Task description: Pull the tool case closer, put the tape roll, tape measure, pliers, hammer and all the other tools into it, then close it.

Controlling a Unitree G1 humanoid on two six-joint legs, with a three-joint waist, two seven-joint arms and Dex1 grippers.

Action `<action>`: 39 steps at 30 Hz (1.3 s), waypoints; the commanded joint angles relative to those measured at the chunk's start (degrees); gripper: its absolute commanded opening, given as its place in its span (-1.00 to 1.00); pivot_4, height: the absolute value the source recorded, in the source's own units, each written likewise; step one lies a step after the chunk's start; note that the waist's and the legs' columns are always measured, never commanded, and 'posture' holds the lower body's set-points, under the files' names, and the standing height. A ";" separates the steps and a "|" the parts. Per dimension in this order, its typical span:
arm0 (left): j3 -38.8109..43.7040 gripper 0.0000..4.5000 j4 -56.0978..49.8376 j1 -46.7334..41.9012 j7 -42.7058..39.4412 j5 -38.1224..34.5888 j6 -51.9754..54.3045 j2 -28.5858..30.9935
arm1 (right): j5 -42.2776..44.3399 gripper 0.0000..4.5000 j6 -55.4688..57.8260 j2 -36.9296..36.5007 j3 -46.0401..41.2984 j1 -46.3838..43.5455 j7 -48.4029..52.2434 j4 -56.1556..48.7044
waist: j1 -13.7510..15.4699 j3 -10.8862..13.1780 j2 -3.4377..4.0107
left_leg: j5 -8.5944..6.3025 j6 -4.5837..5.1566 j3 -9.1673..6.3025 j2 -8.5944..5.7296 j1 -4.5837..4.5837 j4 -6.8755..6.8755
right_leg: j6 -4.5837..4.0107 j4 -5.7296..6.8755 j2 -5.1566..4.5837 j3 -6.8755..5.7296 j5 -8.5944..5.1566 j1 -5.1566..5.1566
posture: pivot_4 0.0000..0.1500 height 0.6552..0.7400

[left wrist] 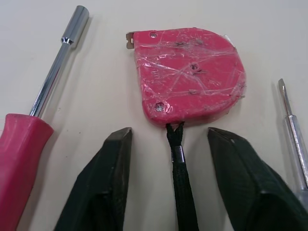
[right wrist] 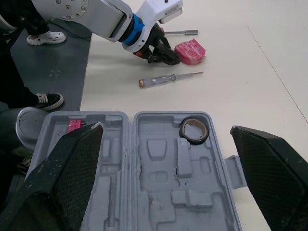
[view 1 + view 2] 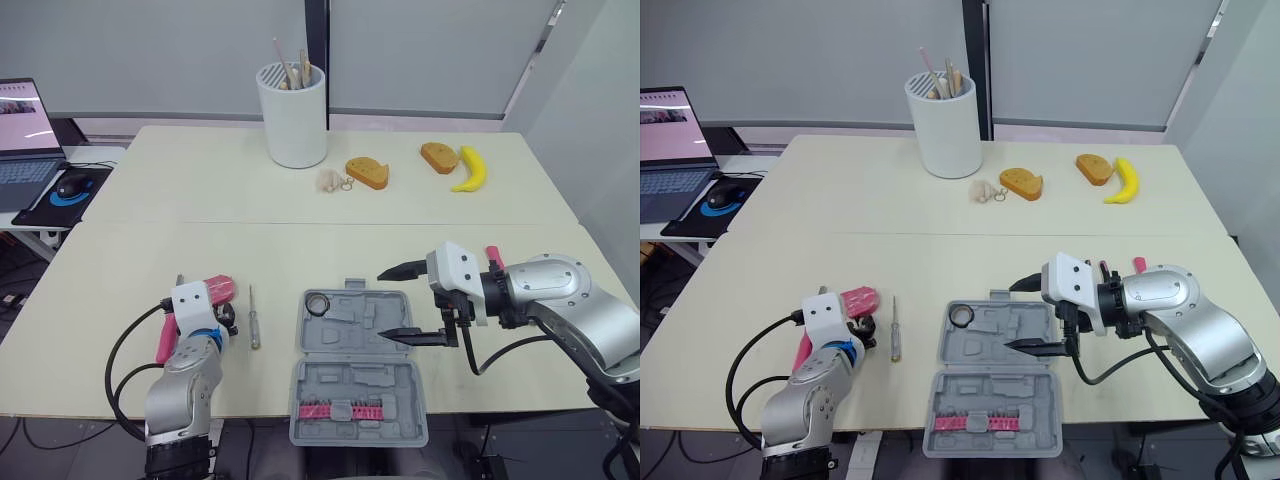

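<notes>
Two grippers, both empty, fingers apart. Furthest left, at nine o'clock of my left gripper (image 1: 171,139), lies a nut driver (image 1: 48,91) with a glossy red handle and a slim chromed shaft. The tape measure (image 1: 190,79) sits just beyond the fingertips at twelve o'clock. It is a red D-shaped shell wrapped in crinkled clear film, and its black woven strap (image 1: 180,183) runs back between my fingers. At three o'clock is a thin screwdriver (image 3: 254,320) with a clear handle.

My worry is that if I close from here I catch the strap alone. The body would then dangle and swing (and that film looks slick, so a shallow pinch on the rounded shell may squirt out).

At the middle of the desk (image 3: 120,280) the grey moulded-plastic tool case (image 3: 345,330) lies open. The black tape roll (image 3: 318,303) is seated at eleven o'clock of its far half. My right gripper (image 3: 383,305) hovers spread wide at the case's three o'clock edge. A careless descent there could shove the light case askew.
</notes>
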 commanded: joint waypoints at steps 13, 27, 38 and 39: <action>1.12 -0.98 -1.92 3.80 0.15 1.27 1.97 0.33 | 0.17 1.00 0.68 0.28 -0.42 -0.76 -0.68 -2.60 | -0.34 -0.01 0.02 | 0.00 0.00 0.02 0.00 0.01 -0.01 | 0.00 0.00 -0.01 0.02 0.00 0.01 | 1.00 0.77; -4.66 -0.98 -14.93 24.80 -23.78 -1.95 1.44 19.20 | 1.98 1.00 2.96 0.30 -0.59 1.88 -1.85 -6.77 | -0.47 0.01 0.11 | -0.02 0.00 0.09 0.02 0.03 -0.07 | -0.08 -0.08 -0.11 0.07 -0.05 -0.05 | 1.00 0.77; -1.66 -0.98 -14.66 35.98 -33.46 -1.16 -7.48 26.74 | 4.09 1.00 5.45 -1.07 1.00 2.77 -0.76 -11.48 | -0.45 0.02 0.19 | -0.06 -0.02 0.09 0.11 0.02 -0.23 | -0.42 -0.09 -0.16 0.03 -0.24 -0.20 | 1.00 0.77; -1.08 -0.98 -14.17 36.59 -33.90 -1.11 -8.24 26.95 | 4.32 1.00 5.71 -1.11 1.11 2.55 -0.57 -11.75 | -0.45 0.02 0.19 | -0.06 -0.01 0.09 0.11 0.02 -0.23 | -0.46 -0.09 -0.16 0.02 -0.26 -0.21 | 1.00 0.77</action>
